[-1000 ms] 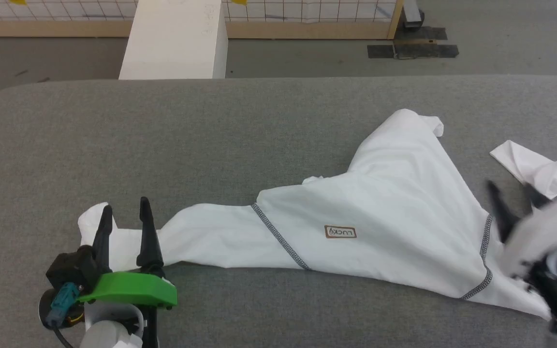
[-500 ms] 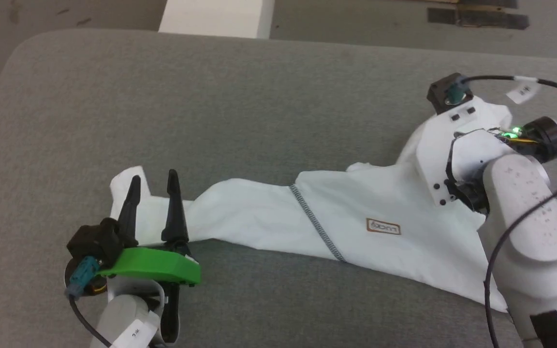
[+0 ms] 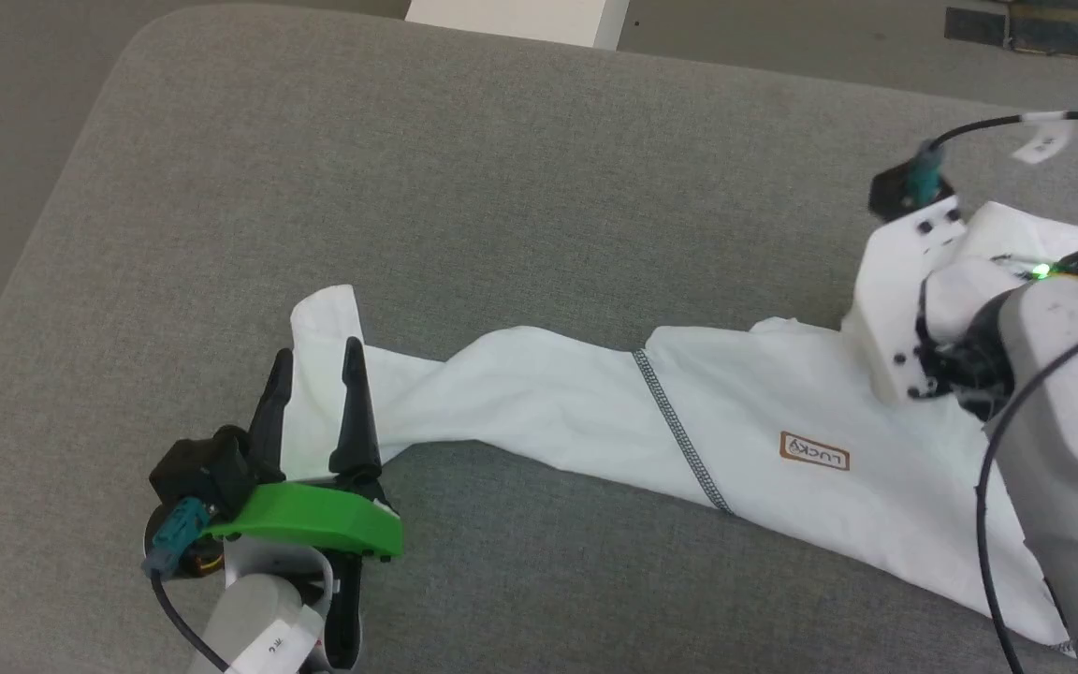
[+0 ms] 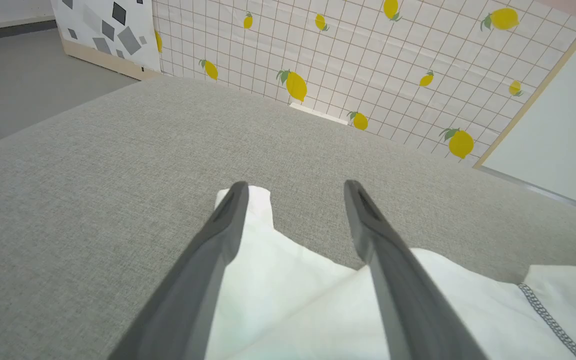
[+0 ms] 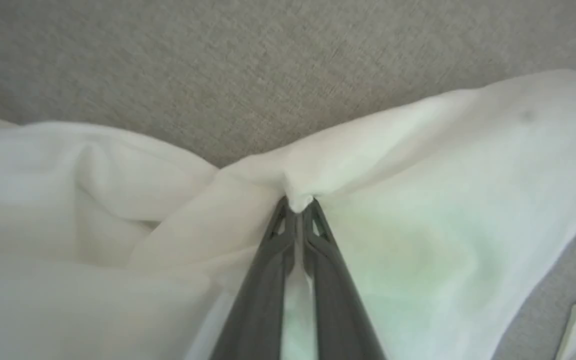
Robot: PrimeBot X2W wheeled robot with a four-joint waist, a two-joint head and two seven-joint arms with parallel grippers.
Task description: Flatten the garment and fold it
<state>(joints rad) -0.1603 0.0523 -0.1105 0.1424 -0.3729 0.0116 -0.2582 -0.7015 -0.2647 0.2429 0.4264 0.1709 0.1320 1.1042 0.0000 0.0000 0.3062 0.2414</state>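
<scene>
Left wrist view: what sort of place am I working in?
Probably a staged robot test area, not a home: a grey fabric-covered surface, a lemon-print backdrop panel on a wooden frame, and a bare grey floor.

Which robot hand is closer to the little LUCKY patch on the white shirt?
Right. The right gripper pinches the T-shirt close behind the LUCKY patch. The left gripper hangs open over the shirt's other end, past the grey seam.
</scene>
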